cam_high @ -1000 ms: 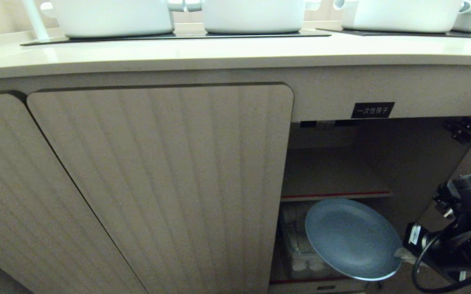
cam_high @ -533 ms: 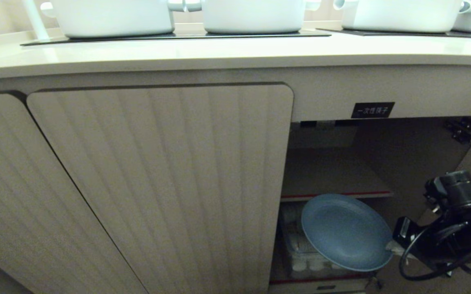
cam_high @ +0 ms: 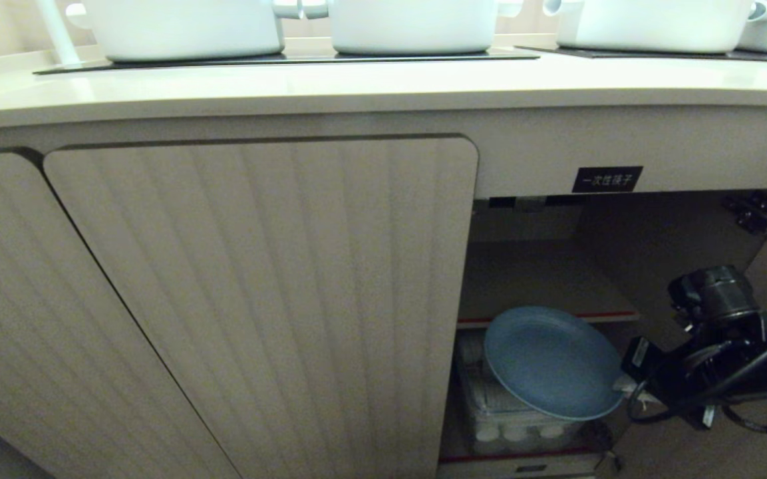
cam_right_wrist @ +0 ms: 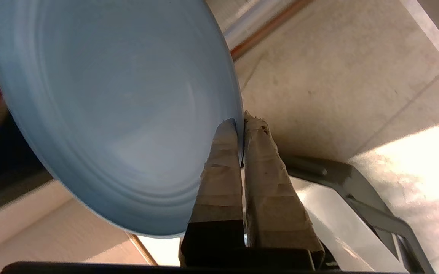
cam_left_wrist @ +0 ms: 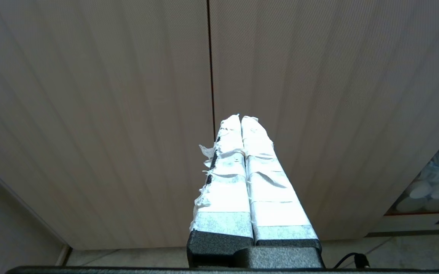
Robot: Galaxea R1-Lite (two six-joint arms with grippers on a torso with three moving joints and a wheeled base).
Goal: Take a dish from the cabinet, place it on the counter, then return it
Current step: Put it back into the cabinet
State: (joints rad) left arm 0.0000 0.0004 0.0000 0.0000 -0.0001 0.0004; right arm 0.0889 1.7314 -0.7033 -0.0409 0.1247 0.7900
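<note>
Pinching the rim of the round light-blue dish (cam_high: 548,362) between my right gripper (cam_right_wrist: 241,123) fingers, clamped tight, I hold it tilted at the beige ribbed cabinet (cam_high: 270,279) opening, just below the inner shelf (cam_high: 543,318). Which leg is underway, I can't tell; either way it must clear that shelf edge. Left gripper (cam_left_wrist: 241,120) closed, empty.

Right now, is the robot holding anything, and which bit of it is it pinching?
Yes. The right gripper holds the light-blue dish by its rim. The left gripper is shut and holds nothing.
</note>
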